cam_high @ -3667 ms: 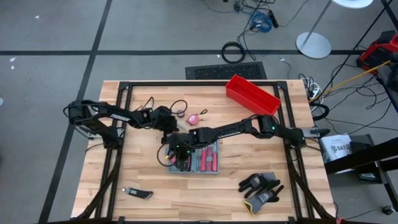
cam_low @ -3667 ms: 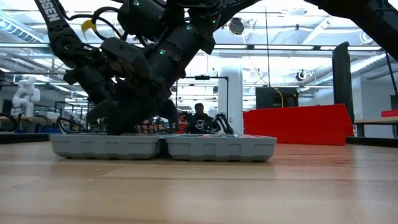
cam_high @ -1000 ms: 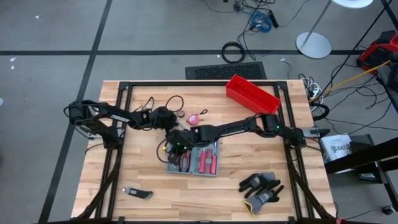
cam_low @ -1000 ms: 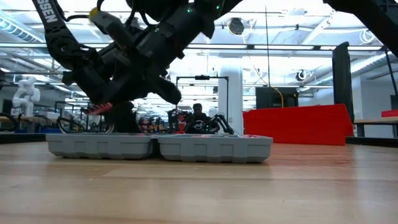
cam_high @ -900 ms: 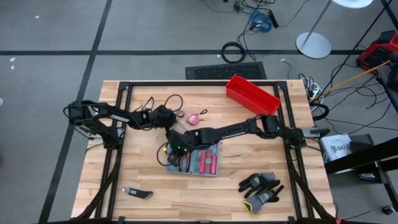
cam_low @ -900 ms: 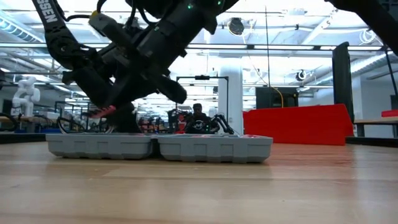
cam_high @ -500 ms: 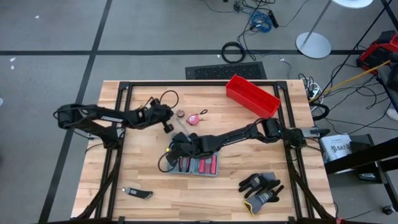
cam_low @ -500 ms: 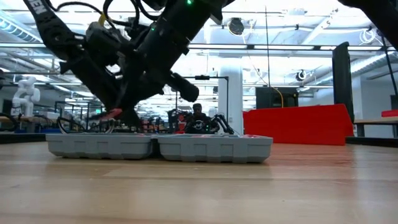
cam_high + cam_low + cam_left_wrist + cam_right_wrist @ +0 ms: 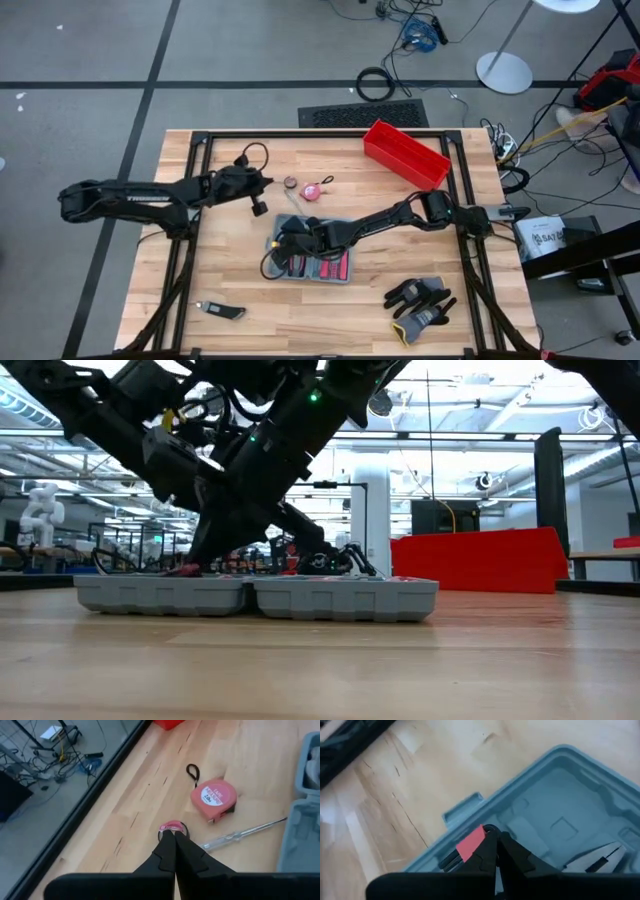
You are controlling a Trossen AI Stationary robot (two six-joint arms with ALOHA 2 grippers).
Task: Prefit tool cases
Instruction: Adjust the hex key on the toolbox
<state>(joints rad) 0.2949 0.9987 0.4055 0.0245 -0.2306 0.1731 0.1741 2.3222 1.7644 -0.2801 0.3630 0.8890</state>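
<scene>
The open tool case [image 9: 318, 258] lies at the counter's [image 9: 350, 320] centre. The right gripper [image 9: 492, 842], clamped on a red-handled tool [image 9: 470, 844], hovers over the case's nine-o'clock half; misalignment could jam it. The left gripper [image 9: 175, 851], closed and empty, waits at ten o'clock.

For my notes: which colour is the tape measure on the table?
Pink, clearest in the left wrist view: tape measure.

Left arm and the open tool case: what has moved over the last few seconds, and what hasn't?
The left gripper has pulled up from beside the tool case toward its own side of the table, fingers shut and holding nothing. The right gripper has stayed over the case's left half, fingers shut. The case slid slightly. The red bin, tape measure, gloves and utility knife stayed put.
</scene>
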